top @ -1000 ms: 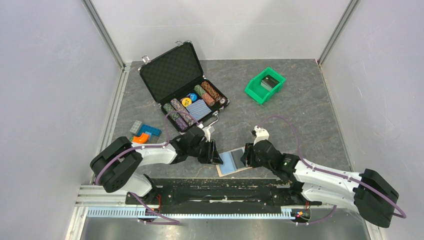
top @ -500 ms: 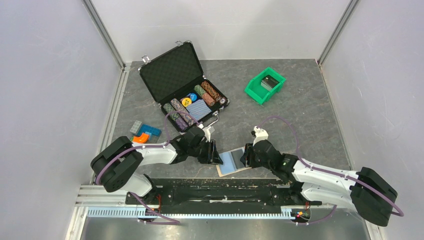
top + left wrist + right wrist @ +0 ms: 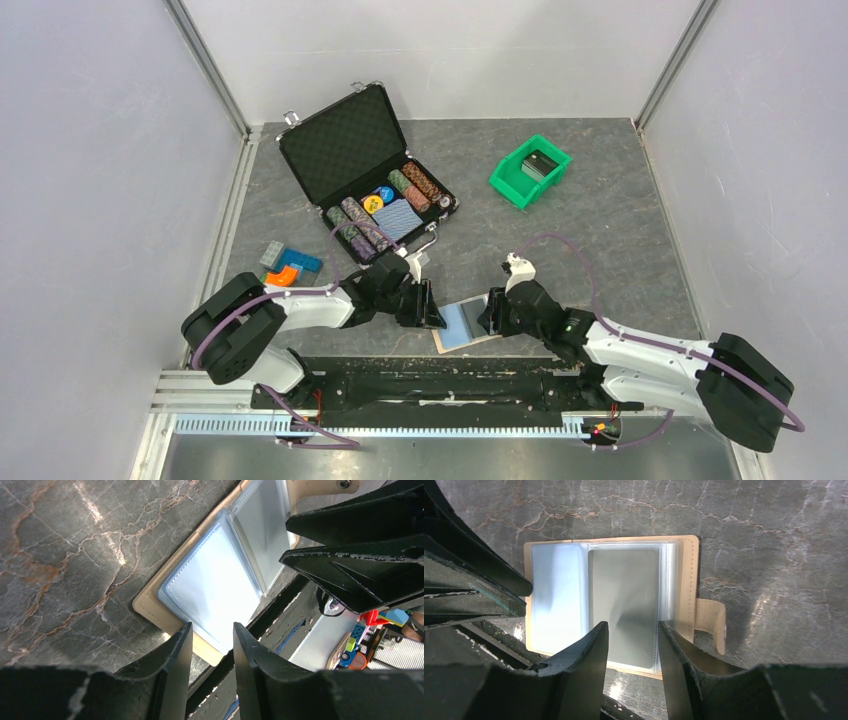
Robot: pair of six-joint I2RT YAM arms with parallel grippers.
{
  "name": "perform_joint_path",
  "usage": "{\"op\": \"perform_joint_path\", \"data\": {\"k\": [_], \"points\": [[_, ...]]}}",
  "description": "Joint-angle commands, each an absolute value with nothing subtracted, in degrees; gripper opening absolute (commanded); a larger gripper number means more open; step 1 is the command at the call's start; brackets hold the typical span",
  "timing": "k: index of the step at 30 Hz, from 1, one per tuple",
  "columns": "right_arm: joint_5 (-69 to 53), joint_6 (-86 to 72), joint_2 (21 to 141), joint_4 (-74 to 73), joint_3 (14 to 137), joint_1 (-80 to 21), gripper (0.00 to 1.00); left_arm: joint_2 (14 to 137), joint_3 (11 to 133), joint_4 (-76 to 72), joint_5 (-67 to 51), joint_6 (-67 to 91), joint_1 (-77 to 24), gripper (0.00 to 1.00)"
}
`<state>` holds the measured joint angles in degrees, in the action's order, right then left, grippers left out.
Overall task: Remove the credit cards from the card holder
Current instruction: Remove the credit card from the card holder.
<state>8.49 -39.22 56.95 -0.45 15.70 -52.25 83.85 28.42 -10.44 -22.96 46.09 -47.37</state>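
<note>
**Surface.** Your tabletop (image 3: 620,240) is dark grey and stone-patterned, with pale and rust-coloured veins. Plain white walls (image 3: 90,150) close it in on three sides, with metal posts in the far corners. A slotted metal rail (image 3: 400,425) runs along the near edge.

**Card holder** (image 3: 466,324). Tan, spread open and lying flat on the tabletop close to the near edge, between your two grippers. Its clear sleeves face up, and its side tab juts from the edge on the right arm's side.

**Grey card** (image 3: 624,592). Seated fully in the sleeve nearer the tab. The other sleeve shows a pale blue face; you cannot tell whether that is a card or glare.

**Left gripper** (image 3: 433,312). Low over the holder's left edge, fingers a narrow gap apart with nothing between them. You cannot tell whether the tips touch the holder.

**Right gripper** (image 3: 488,316). Low over the holder's right half, fingers a narrow gap apart above the grey card, gripping nothing.

**Chip case** (image 3: 345,150). Black, far left, with its foam-lined lid raised and rows of poker chips inside.

**Green bin** (image 3: 512,182). Far right of centre, holding a dark flat stack.

**Toy bricks** (image 3: 288,266). Blue, grey and orange, beside the left wall.
</note>
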Motion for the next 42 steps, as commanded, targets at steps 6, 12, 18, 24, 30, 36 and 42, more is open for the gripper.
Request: {"op": "perform_joint_path", "data": {"k": [6, 12, 18, 24, 30, 36, 42], "points": [[0.9, -43.4, 53.4, 7.9, 13.5, -51.6, 0.44, 85.2, 28.0, -13.2, -23.0, 47.1, -47.7, 0.42], [-1.1, -44.5, 51.3, 10.5, 13.0, -51.5, 0.44, 85.3, 27.7, -14.0, -22.9, 47.5, -47.8, 0.42], [-1.9, -44.3, 49.7, 10.2, 14.2, -51.6, 0.43, 85.2, 27.7, -14.0, -22.9, 47.6, -47.8, 0.42], [-4.6, -44.2, 51.2, 11.3, 15.0, -51.6, 0.42, 84.7, 27.8, -13.8, -22.9, 47.9, -47.8, 0.42], [-11.1, -46.3, 55.0, 19.3, 13.1, -51.6, 0.41, 75.6, 29.6, -1.9, -15.4, 46.5, -47.8, 0.43], [-9.1, -43.6, 55.5, 14.6, 15.1, -51.2, 0.44, 68.3, 31.1, 4.2, -13.2, 46.8, -47.7, 0.47], [-8.9, -40.2, 56.6, 13.6, 17.7, -50.9, 0.42, 67.4, 31.1, 3.7, -13.5, 47.8, -47.8, 0.47]]}}
